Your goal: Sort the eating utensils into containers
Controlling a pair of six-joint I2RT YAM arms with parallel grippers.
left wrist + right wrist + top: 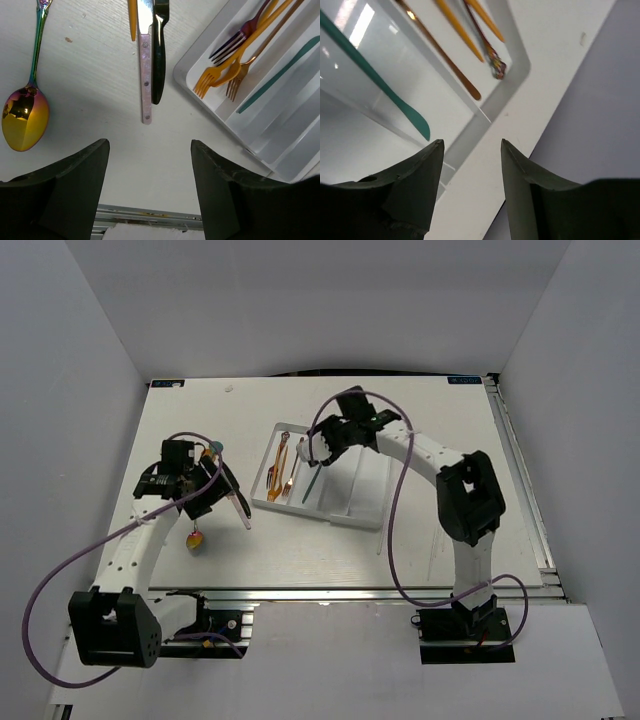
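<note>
**Status.** My left gripper [149,150] hangs over the table [90,75] left of the tray [182,75]. Its jaws are apart and hold nothing. My right gripper [471,150] is above the tray's far left corner, jaws also apart and empty.

**Location of items.** The orange forks [220,75] lie in the tray's leftmost compartment. The teal utensil [395,100] lies in the compartment to their right. Still unsorted on the table are a pale-handled knife [145,75], a black knife [159,50] touching its right side, an orange piece [132,20] just left of them, and the iridescent spoon [22,115] further left.

**Hazards.**
1. Double pick. The two knives lie side by side in contact and in line with my left jaws, so closing there would likely trap both.
2. Slip. These pieces are thin and lie flat, and a shallow grasp could pinch one edge and flick it away.
3. Tray shift. My right fingers sit well above the rim and dividers. A sideways move after lowering could hook a wall and drag the tray, disturbing the sorted items.
4. Arm conflict. A left-arm delivery to the tray could meet my right arm while it remains there.
</note>
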